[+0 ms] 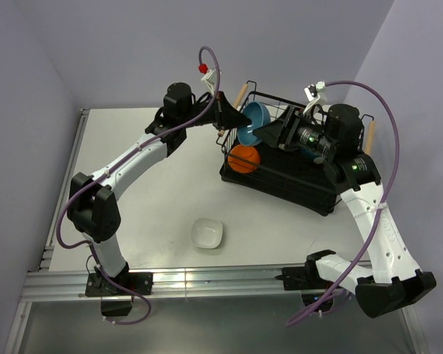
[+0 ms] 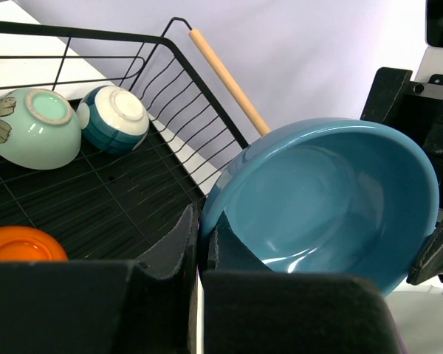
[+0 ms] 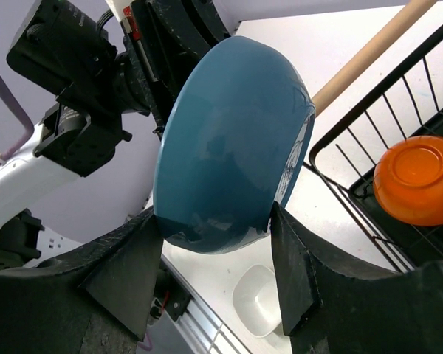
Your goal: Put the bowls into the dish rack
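Bowl (image 2: 325, 199), blue, clenched by left pincer (image 2: 203, 230); right pincer's (image 3: 215, 221) jaws flank it, grip unclear.

blue bowl (image 1: 254, 118), orange bowl (image 1: 244, 158), blk rack (image 1: 280, 188)

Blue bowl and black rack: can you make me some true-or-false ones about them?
1. The left pincer pinches the rim of the glossy blue ceramic bowl. True.
2. The round orange bowl sits on the table. False: it lies upside down inside the black wire dish rack.
3. The small squarish white bowl is in the rack. False: it sits on the table, apart from the rack.
4. The right pincer straddles the blue bowl. True.
5. The mint green bowl stands right way up. False: its bottom faces up.
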Available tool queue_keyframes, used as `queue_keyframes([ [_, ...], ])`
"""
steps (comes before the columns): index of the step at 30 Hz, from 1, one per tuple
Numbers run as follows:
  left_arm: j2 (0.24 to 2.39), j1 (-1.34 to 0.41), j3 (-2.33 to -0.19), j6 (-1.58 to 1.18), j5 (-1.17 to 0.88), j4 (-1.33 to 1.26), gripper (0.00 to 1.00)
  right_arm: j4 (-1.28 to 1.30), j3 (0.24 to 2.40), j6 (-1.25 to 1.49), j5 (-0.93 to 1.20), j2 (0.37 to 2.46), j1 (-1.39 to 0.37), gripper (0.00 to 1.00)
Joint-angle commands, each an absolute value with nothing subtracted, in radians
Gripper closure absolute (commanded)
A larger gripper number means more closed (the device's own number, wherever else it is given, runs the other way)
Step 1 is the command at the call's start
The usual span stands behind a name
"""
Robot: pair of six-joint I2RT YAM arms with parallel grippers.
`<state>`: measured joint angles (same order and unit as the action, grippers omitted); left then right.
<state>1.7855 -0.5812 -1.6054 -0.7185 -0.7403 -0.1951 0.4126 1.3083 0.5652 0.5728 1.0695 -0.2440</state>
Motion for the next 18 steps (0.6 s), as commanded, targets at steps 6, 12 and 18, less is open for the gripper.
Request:
queue_keyframes([
  [6,1.753,-0.598,-1.640,-0.675,-0.746,-0.175,0.78,0.380,1.368,0.528,0.569,1.072,-0.262,1.00],
  [12,1.747,-0.597,-1.644,-0.649,-0.736,-0.138,0.52,0.393,1.384,0.509,0.540,1.065,-0.247,1.00],
  [18,1.743,-0.594,-1.649,-0.631,-0.719,-0.106,0.34,0.425,1.376,0.474,0.488,1.054,-0.229,1.00],
])
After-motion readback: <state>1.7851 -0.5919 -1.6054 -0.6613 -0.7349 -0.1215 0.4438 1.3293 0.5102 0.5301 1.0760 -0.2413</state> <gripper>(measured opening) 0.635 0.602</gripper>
